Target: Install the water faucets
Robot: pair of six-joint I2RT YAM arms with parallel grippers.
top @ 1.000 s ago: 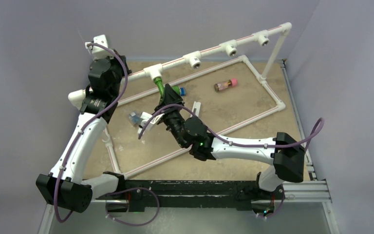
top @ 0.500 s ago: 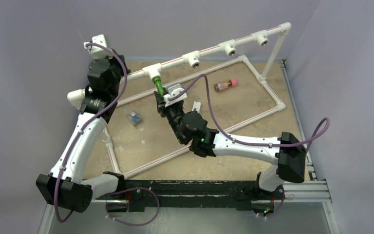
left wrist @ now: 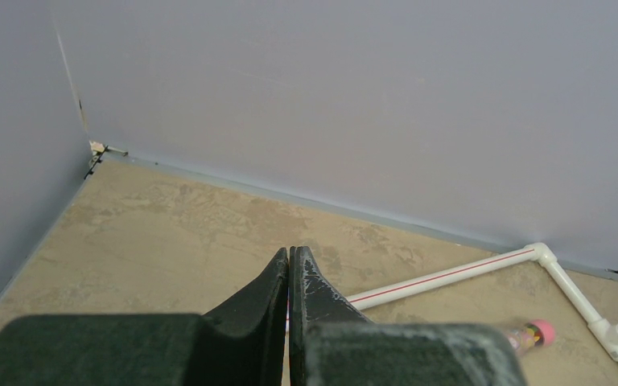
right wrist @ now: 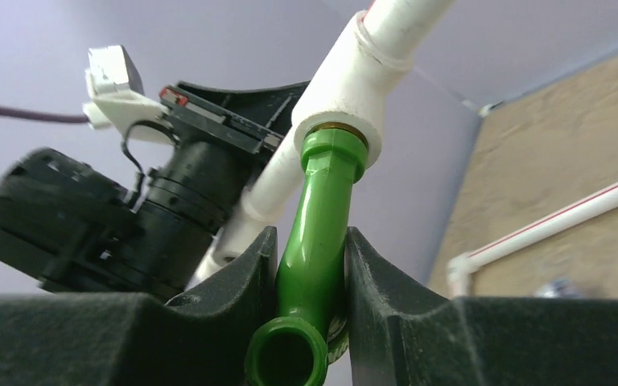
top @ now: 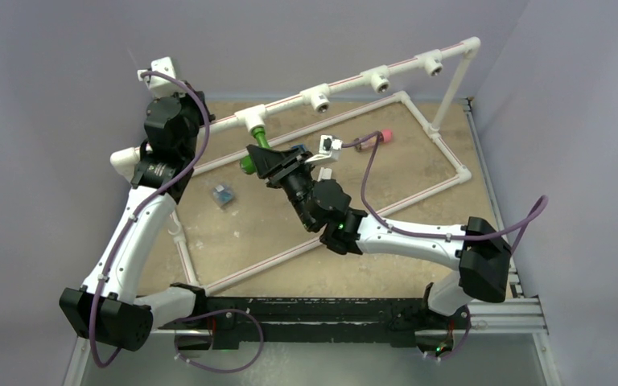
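A bright green faucet (right wrist: 315, 241) sits with its stem in a white tee fitting (right wrist: 352, 84) of the raised white pipe; its open spout end faces the right wrist camera. My right gripper (right wrist: 310, 265) is shut on the faucet's body, one finger on each side. In the top view the faucet (top: 256, 145) hangs from the leftmost fitting (top: 253, 121), with my right gripper (top: 267, 161) on it. My left gripper (left wrist: 290, 257) is shut and empty, held high at the back left, near the pipe's left end (top: 165, 68).
Three more white fittings (top: 319, 98) sit along the raised pipe. A white pipe frame (top: 451, 161) lies on the tan table. A pink-capped brown bottle (top: 372, 138) lies at the back right, a small blue-grey piece (top: 224, 195) on the left.
My right wrist has rolled round the pipe fitting while holding the green faucet, turning its spout from pointing right to pointing left. The left arm has not moved.
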